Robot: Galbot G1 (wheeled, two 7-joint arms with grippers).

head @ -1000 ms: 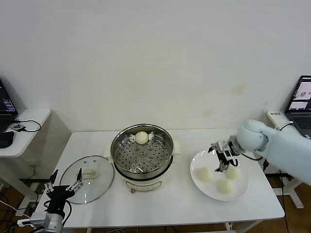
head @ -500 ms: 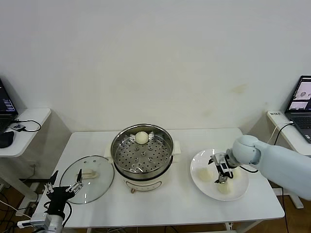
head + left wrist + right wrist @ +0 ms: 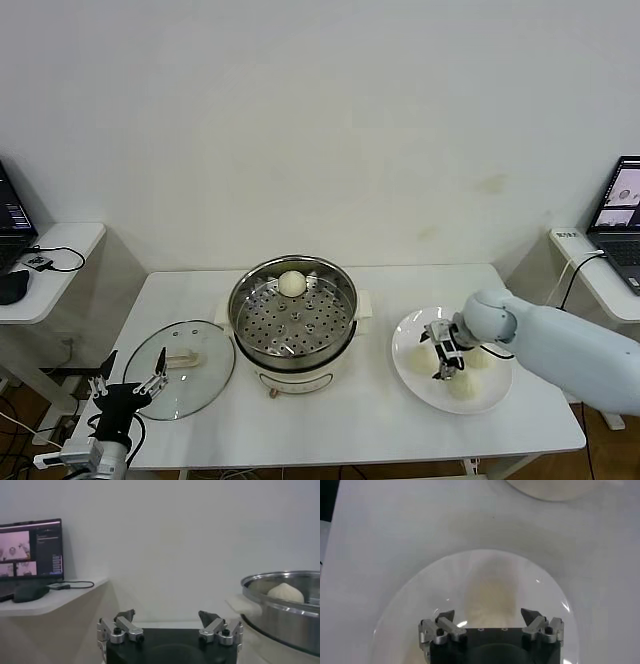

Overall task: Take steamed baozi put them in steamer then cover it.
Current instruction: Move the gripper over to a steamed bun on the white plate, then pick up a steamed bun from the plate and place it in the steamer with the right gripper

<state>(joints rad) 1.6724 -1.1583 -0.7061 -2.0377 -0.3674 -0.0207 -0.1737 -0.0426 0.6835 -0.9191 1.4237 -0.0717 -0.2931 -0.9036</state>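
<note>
- Right end effector [image 3: 443, 357], spread wide, hovers over pale round steamed baozi [image 3: 462, 383] on the flat white plate [image 3: 405, 372] near the tabletop's [image 3: 340, 415] right edge.
- The left wrist view shows the left end effector [image 3: 169, 627] wide beside the shiny steel steamer [image 3: 280, 607], off the left corner.

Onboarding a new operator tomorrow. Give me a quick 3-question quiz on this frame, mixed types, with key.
1. True or false: the glass lid covers the steamer.
2. How many baozi lie inside the steamer?
3. The right claw is: A) over the steamer; B) open over the white plate, among its baozi; C) parked off the table.

Key:
1. False; the lid lies flat on the table, left of the steamer, with the open left claw beside it.
2. One baozi, at the far side of the tray.
3. B
</note>
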